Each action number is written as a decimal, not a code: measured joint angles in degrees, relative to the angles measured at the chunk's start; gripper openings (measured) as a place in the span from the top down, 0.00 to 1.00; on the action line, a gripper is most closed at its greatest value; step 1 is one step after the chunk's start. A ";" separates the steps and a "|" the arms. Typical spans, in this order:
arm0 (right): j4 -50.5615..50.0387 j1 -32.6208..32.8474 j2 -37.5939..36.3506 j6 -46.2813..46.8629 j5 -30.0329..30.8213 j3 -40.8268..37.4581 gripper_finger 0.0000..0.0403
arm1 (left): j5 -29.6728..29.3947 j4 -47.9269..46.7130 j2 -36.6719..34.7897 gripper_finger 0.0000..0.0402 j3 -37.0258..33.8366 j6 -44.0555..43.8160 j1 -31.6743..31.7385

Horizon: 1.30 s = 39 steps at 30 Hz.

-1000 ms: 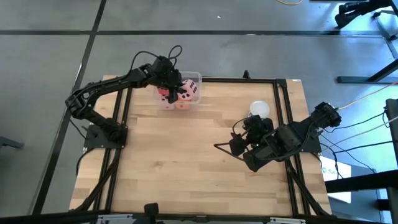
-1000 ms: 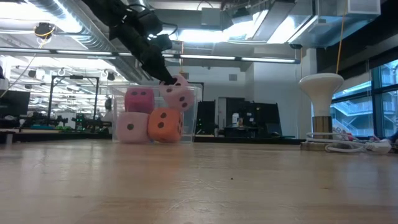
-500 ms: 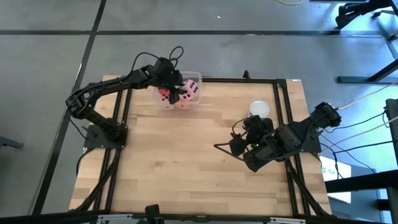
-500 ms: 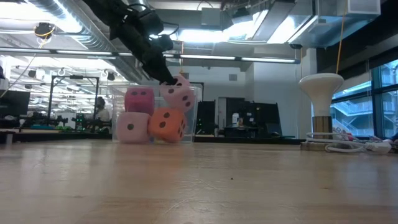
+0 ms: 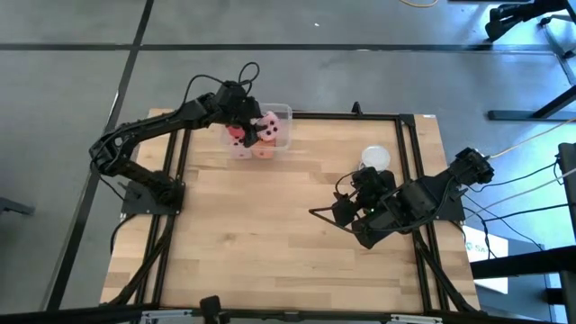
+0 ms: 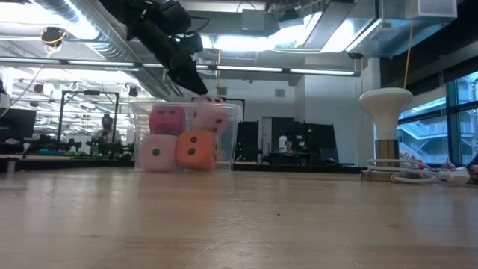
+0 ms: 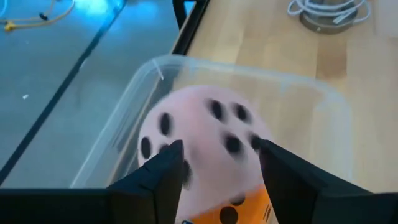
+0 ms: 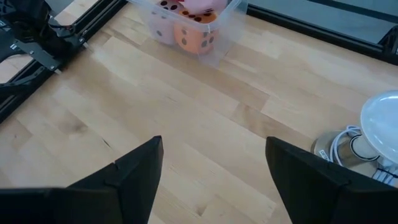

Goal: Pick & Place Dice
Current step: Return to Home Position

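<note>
Four dice (image 6: 183,136) sit stacked two on two in the tub (image 5: 284,112) at the table's (image 5: 270,234) far left edge: a pink die (image 6: 166,119) and a pale die (image 6: 211,116) on top, another pale one and an orange die (image 6: 196,149) beneath. The left gripper (image 6: 193,84) hangs just above the top pale die, fingers spread and holding nothing; in the wrist view that die shows between them, down in the tub. Being a cube, it has no long axis; it rests about level on the orange die, with a many-pipped face up toward the wrist, the count too blurred to read. The risk, I judge, lies in the lift-away: a fingertip dragging across the soft top die could roll it over the wall or nudge the light tub off the edge. Far right, the right gripper (image 8: 211,149) waits high over bare wood, fingers wide apart and empty.
</note>
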 joint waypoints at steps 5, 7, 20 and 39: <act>0.02 -0.01 0.00 0.00 0.00 0.00 0.30 | 0.16 -0.06 -2.09 0.49 0.00 -0.02 -0.04; 0.02 0.00 0.00 0.00 -0.02 0.00 0.30 | 0.27 -0.20 -2.79 0.49 0.00 -0.17 -0.04; 0.02 0.00 -1.07 3.06 0.31 -0.02 0.31 | 12.19 -5.87 -12.55 0.49 0.07 -13.26 -0.02; -1.13 -2.61 -19.83 -2.29 7.46 -4.10 0.31 | -28.26 2.75 -47.20 0.58 -18.45 -38.94 -38.19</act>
